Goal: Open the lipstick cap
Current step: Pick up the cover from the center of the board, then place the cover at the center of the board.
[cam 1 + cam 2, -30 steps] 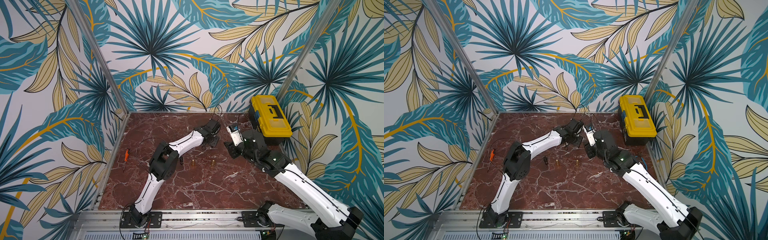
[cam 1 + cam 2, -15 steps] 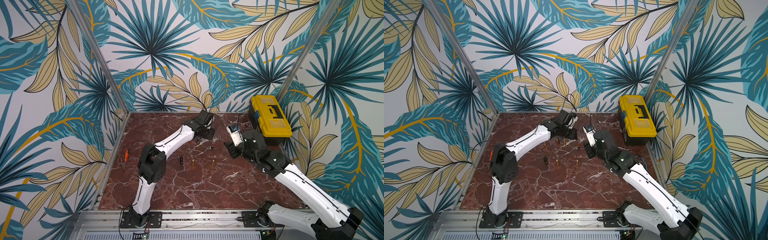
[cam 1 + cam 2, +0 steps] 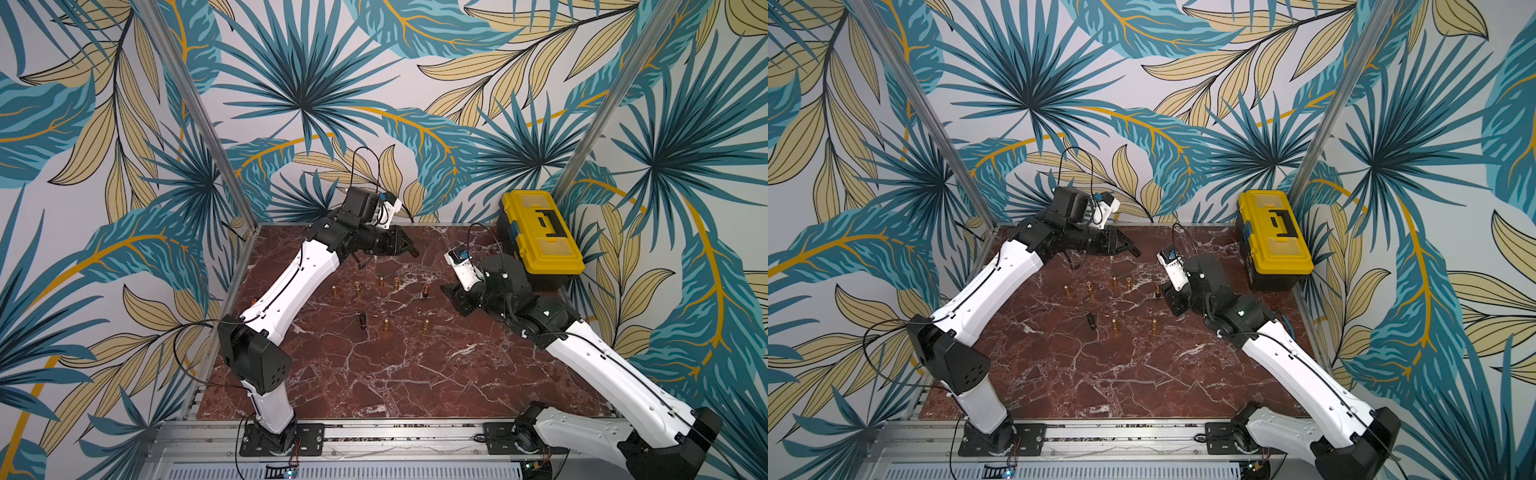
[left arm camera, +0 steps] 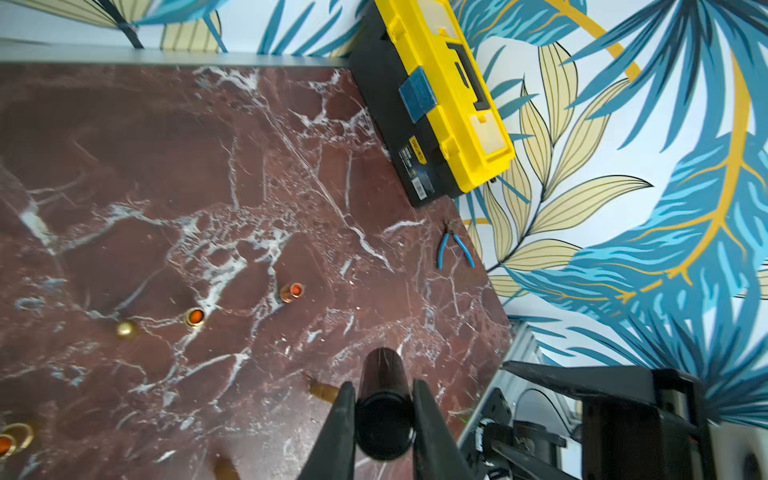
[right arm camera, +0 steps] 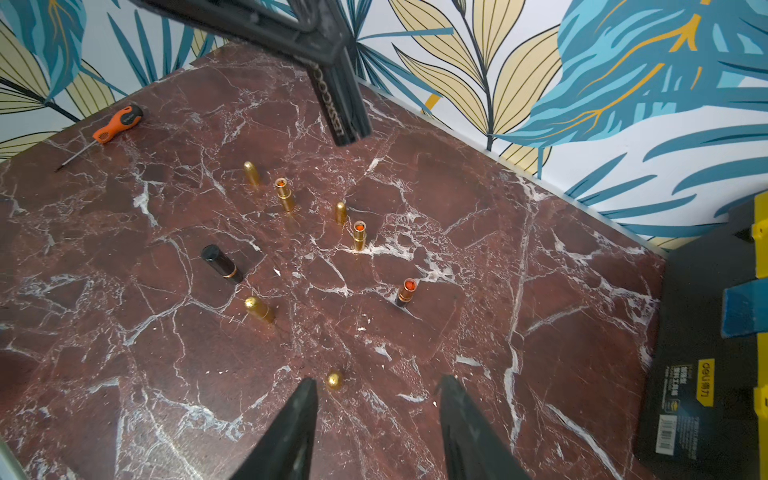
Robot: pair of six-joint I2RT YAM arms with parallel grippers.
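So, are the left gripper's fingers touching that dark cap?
Touching. The left wrist view shows the dark cap clamped between the fingers of the left gripper, both pressed against its sides with no gap visible.

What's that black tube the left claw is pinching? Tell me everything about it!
The black tube is a short, glossy, round cylinder, plastic by its look, probably a lipstick cap. One round end faces the wrist camera. The left gripper is shut on it, a finger on each side, holding it above the table; nothing else touches it.
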